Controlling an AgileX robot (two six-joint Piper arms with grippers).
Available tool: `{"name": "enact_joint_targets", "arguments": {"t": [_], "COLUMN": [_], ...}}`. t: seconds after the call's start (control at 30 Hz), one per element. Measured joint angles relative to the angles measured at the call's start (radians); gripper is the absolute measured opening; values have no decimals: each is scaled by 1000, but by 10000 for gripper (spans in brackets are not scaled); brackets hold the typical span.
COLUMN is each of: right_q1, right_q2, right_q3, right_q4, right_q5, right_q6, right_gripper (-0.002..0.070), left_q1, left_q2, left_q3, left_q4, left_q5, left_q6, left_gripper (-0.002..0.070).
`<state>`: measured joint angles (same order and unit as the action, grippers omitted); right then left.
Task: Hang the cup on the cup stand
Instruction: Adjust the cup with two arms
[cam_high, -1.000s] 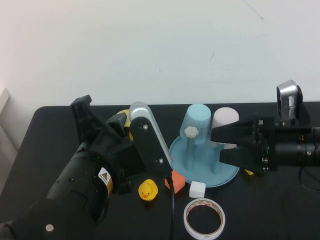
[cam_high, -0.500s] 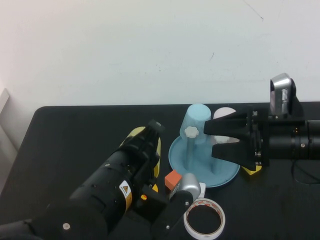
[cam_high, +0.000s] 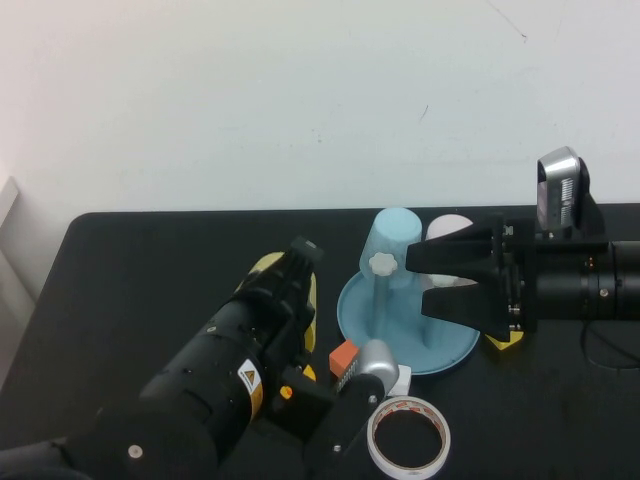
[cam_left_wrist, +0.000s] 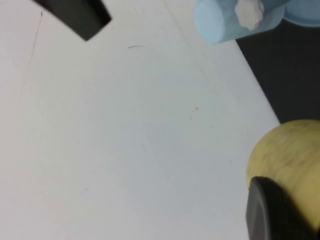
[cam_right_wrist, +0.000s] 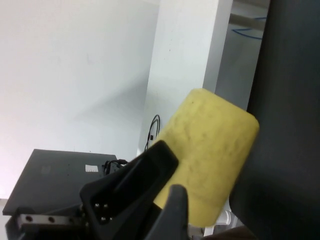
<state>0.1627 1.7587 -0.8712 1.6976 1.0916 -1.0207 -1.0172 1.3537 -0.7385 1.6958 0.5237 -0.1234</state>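
While the left hand (cam_high: 300, 262), pressed together, pinches the yellow cup (cam_high: 308, 300) at lower centre, the spread right hand (cam_high: 425, 283) waits at the cup stand (cam_high: 450, 352); next, lift it over a peg.

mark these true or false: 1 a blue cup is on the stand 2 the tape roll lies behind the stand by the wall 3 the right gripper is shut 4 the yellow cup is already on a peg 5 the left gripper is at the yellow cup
1. True: a light blue cup sits upside down over a peg of the cup stand.
2. False: the tape roll lies in front of the stand, near the table's front edge.
3. False: the right gripper is open, just right of the stand.
4. False: the yellow cup is left of the stand, not on any peg.
5. True: the left gripper is shut, apparently on the yellow cup, left of the stand.
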Motion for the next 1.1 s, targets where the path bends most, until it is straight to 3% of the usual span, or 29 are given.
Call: {"name": "enact_joint_targets", "arguments": {"t": [0.2, 0.33, 0.63, 0.83, 0.93, 1.1], "right_q1": [0, 0, 0, 0, 0, 9], "right_q2": [0, 0, 0, 0, 0, 0], "right_q3": [0, 0, 0, 0, 0, 0], "right_q4": [0, 0, 0, 0, 0, 0], "right_q5": [13, 17, 17, 17, 17, 7], "right_q6": [0, 0, -2, 18, 71, 142], "right_gripper": [693, 693, 693, 693, 693, 693], "left_q1": [0, 0, 0, 0, 0, 0], "left_q2": [0, 1, 1, 5, 5, 5], "left_q3": [0, 0, 0, 0, -6, -15], "left_q4": [-143, -166, -158, -48, -21, -17], "left_q5": [-26, -26, -9, 113, 186, 234], "left_q6": [-222, -417, -1060, -1517, -1633, -1674], "left_gripper": [10, 10, 10, 10, 10, 10]}}
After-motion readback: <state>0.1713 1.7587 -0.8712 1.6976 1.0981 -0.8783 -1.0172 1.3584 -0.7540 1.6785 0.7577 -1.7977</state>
